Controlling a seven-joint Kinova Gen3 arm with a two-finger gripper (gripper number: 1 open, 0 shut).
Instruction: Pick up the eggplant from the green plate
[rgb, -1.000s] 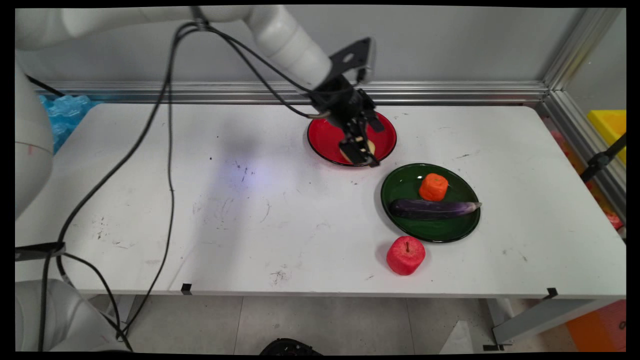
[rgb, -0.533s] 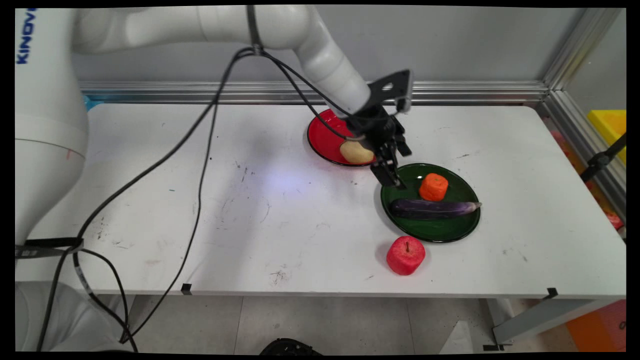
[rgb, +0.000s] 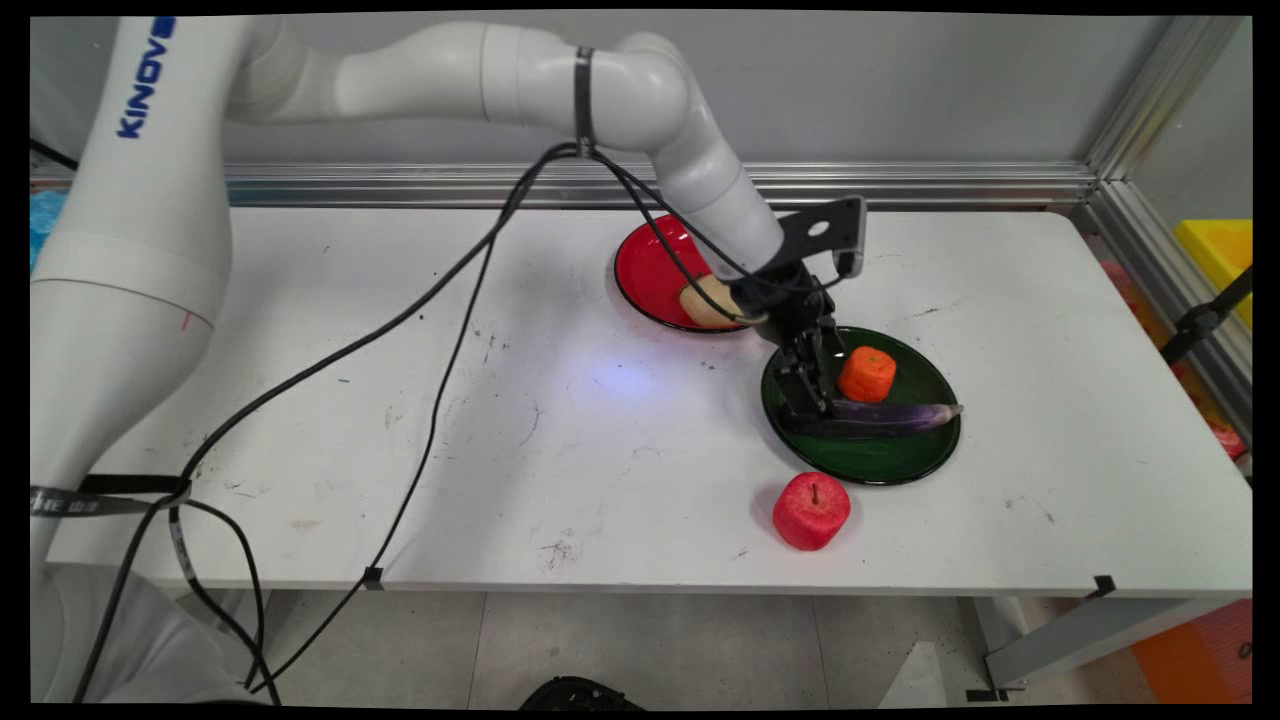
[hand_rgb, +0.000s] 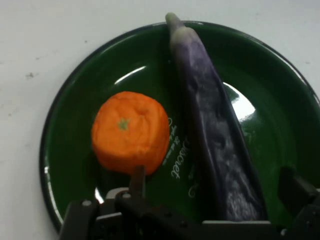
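My gripper (rgb: 805, 405) is low over the left side of a green plate (rgb: 890, 465), at the thick end of a purple eggplant (rgb: 885, 417). In the hand view the gripper (hand_rgb: 214, 176) is open, with one finger (hand_rgb: 138, 176) next to the orange fruit (hand_rgb: 131, 131) and the other finger (hand_rgb: 294, 185) on the eggplant's far side. The eggplant (hand_rgb: 215, 125) lies between the two fingers, running away across the green plate (hand_rgb: 70, 125). The orange fruit (rgb: 867, 374) sits just right of the gripper in the main view.
A red plate (rgb: 650, 265) behind the gripper carries a tan potato (rgb: 703, 300) at its near rim. A red apple (rgb: 811, 510) stands on the table in front of the green plate. Black cables hang from the arm across the table's left half.
The gripper has left the potato on the red plate, moved right and toward the near side, and come down over the eggplant's end on the green plate.
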